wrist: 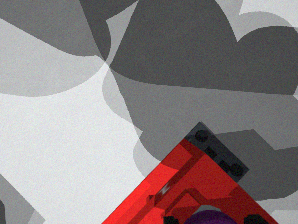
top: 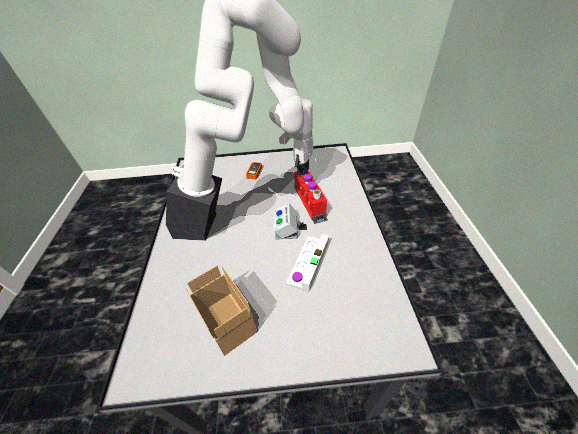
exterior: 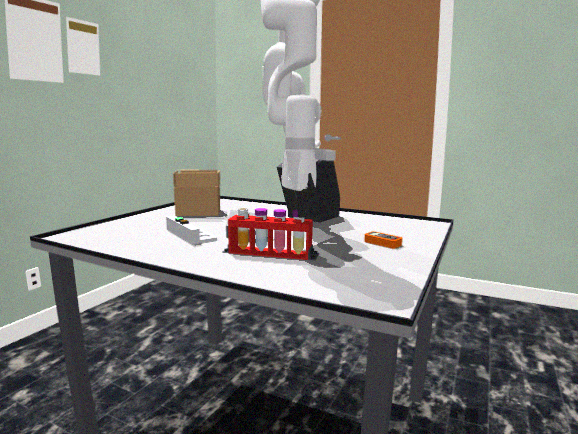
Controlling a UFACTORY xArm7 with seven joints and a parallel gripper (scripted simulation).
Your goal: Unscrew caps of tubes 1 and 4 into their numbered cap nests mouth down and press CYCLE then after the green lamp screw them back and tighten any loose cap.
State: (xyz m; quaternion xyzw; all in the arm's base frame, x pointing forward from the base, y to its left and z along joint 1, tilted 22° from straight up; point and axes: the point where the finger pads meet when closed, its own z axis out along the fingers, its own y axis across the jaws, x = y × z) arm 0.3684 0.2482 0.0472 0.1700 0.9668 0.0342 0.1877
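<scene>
The red tube rack [top: 310,195] stands on the table; it also shows in the exterior view [exterior: 270,235]. Its end tube nearest the cap tray is open [top: 317,192]. The two middle tubes carry purple caps [top: 312,185]. My gripper [top: 301,169] comes straight down on the far end tube and is shut on its purple cap [exterior: 295,214]. The wrist view shows the rack's end [wrist: 200,185] and the cap's rim [wrist: 210,218] at the bottom edge; the fingers are hidden there. One purple cap [top: 298,276] lies in the end nest of the white cap tray [top: 308,262].
The key housing [top: 286,222] with a blue key [top: 279,212] and a green key [top: 279,220] sits between the rack and the arm's base. The tray has a green lamp [top: 314,260] and a brown lamp [top: 317,251]. An open cardboard box [top: 224,307] and an orange device [top: 254,170] lie apart.
</scene>
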